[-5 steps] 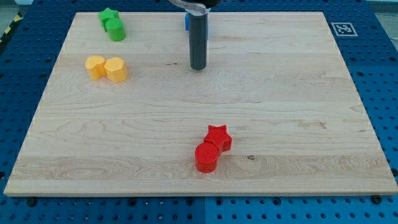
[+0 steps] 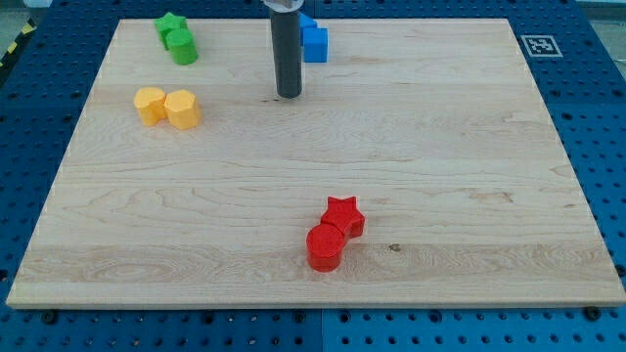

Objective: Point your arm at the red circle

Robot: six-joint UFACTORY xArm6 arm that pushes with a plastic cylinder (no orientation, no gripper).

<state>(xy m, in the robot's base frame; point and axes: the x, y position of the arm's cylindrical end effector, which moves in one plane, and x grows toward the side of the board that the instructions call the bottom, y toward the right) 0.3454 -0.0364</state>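
Note:
The red circle [image 2: 325,247] lies near the view's bottom, a little right of centre, touching the red star [image 2: 344,215] just above and right of it. My tip [image 2: 289,95] stands on the board near the view's top, far above the red circle and slightly to its left. The dark rod rises out of the view's top.
A blue block [image 2: 313,42] sits just right of the rod at the view's top. A green star [image 2: 170,23] and green cylinder [image 2: 182,46] sit at the top left. Two yellow blocks [image 2: 167,106] lie below them. The wooden board [image 2: 469,196] rests on a blue pegboard.
My tip has moved a little to the view's left and up, away from the red circle, uncovering the blue block. The blocks have not moved.

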